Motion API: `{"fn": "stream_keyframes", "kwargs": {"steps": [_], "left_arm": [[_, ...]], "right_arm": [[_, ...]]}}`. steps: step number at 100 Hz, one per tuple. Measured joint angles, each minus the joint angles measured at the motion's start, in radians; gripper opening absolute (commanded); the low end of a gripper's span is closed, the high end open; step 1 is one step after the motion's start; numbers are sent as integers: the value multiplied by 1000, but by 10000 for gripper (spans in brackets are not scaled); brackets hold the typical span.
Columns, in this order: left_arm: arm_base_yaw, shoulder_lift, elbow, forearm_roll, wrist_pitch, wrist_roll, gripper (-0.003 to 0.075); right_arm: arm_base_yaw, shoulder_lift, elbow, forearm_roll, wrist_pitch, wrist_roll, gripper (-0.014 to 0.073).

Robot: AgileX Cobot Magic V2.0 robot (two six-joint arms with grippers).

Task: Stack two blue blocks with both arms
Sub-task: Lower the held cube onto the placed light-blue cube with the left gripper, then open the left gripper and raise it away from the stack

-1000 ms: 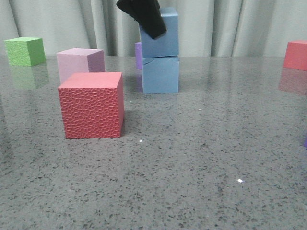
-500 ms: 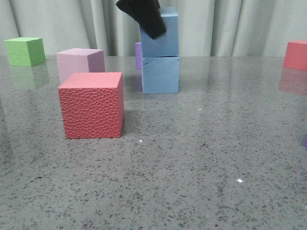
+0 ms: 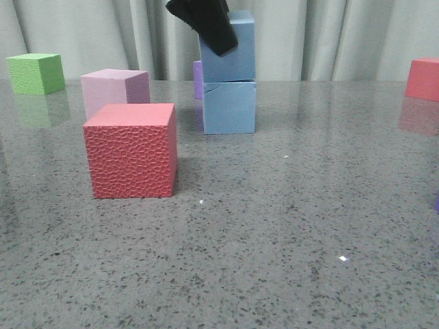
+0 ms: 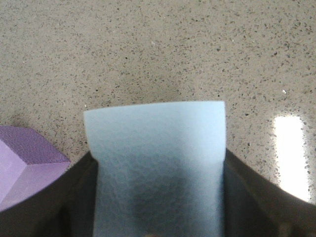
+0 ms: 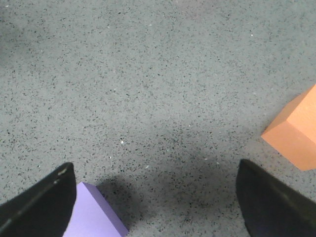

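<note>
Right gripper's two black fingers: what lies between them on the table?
In the right wrist view, only bare grey speckled table lies between the right gripper fingers; a purple cube's corner sits beside one finger.

Lab-style test setup: speckled grey table (image 3: 274,240), plain curtain backdrop (image 3: 329,38), foam cubes.

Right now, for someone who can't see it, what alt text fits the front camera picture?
Two blue blocks stand stacked, the upper blue block on the lower blue block, with the left gripper at the upper one. A red cube sits nearer on the grey table.
</note>
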Motion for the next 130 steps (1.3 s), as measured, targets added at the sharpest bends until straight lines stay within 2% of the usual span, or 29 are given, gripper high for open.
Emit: {"fn": "stream_keyframes", "kwargs": {"steps": [12,31,70,89,107,130], "left_arm": [[0,0,0,0,-2,0,420],[0,0,0,0,-22,0,503],[0,0,0,0,-18,0,584],[0,0,-1,-1,-15,0,679],[0,0,-2,2,-34,-20,685],[0,-2,-3,76,-53,-90,684]], "right_arm": [[0,0,0,0,0,0,646],[0,0,0,0,0,0,646],[0,0,0,0,0,0,646],[0,0,0,0,0,0,646],[0,0,0,0,0,0,646],[0,0,0,0,0,0,646]]}}
